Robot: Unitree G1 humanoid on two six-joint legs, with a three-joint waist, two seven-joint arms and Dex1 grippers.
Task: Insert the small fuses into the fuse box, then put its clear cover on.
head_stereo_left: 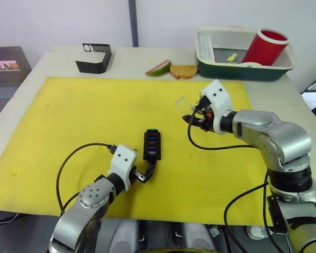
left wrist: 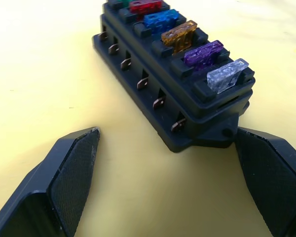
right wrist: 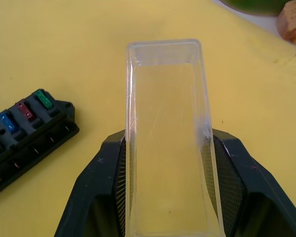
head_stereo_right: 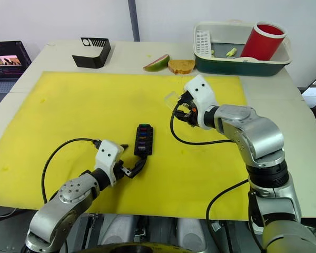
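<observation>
The black fuse box (head_stereo_left: 152,145) lies on the yellow mat (head_stereo_left: 79,121), near the front middle. Its slots hold several small fuses (left wrist: 180,37) in a row: green, red, blue, amber, purple and clear. My left gripper (head_stereo_left: 146,173) is open at the box's near end, with one finger (left wrist: 71,170) out to the side and the other finger (left wrist: 271,170) close to the box's corner. To the right and farther back, my right gripper (head_stereo_left: 196,113) is shut on the clear cover (right wrist: 165,143), which it holds above the mat with its open side facing the wrist camera.
A larger black slotted holder (head_stereo_left: 95,58) stands at the back left. A fruit slice (head_stereo_left: 159,68) and a piece of bread (head_stereo_left: 183,71) lie behind the mat. A green and white tray (head_stereo_left: 221,71) at the back right holds a red cup (head_stereo_left: 266,46). A laptop (head_stereo_left: 8,64) sits far left.
</observation>
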